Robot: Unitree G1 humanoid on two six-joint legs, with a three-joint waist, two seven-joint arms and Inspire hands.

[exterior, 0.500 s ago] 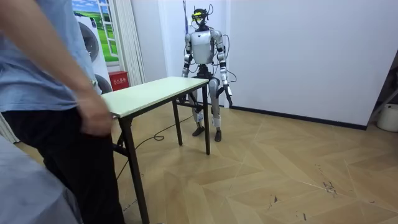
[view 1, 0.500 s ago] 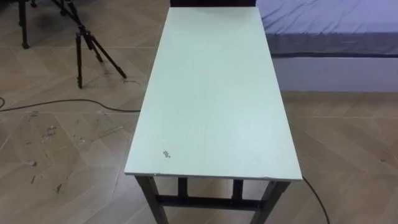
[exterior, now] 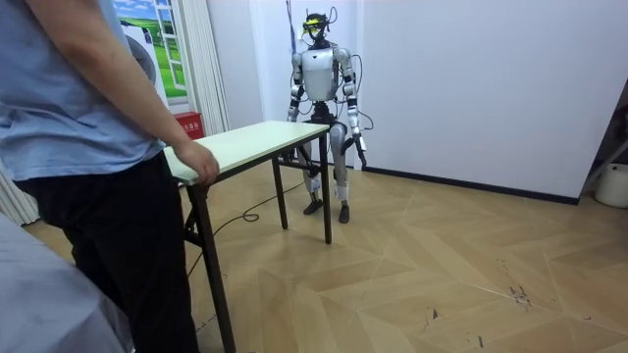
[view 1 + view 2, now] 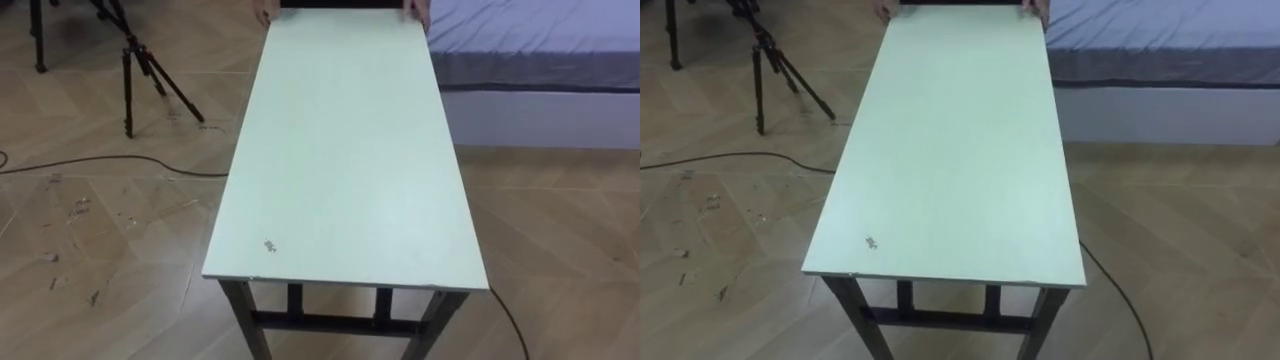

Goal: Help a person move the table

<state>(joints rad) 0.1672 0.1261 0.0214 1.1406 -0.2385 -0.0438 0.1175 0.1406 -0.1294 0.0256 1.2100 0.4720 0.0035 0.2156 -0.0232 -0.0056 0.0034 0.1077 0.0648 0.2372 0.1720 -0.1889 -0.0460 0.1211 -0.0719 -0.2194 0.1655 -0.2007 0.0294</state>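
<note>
A long table [image 4: 345, 150] with a pale green top and black legs stretches away from me, its near end just below me. At its far end a person's hands [image 4: 263, 12] rest on the two corners. In the room view the person's hand [image 3: 201, 165] grips the table's [image 3: 245, 145] end nearest the camera. I stand upright at the other end. My left hand [image 3: 361, 152] hangs by my thigh and my right hand [image 3: 292, 118] is low beside the table's corner; both are too small to read.
A black tripod [image 4: 140, 65] stands on the wooden floor left of the table, with a dark cable [image 4: 100, 165] running past it. A bed [image 4: 540, 40] with a blue-grey cover lies close along the table's far right. A white wall is behind me.
The person's hands have come onto the table's far corners; in the room view the hand rose from the thigh to the table's end. The table and my arms have not moved.
</note>
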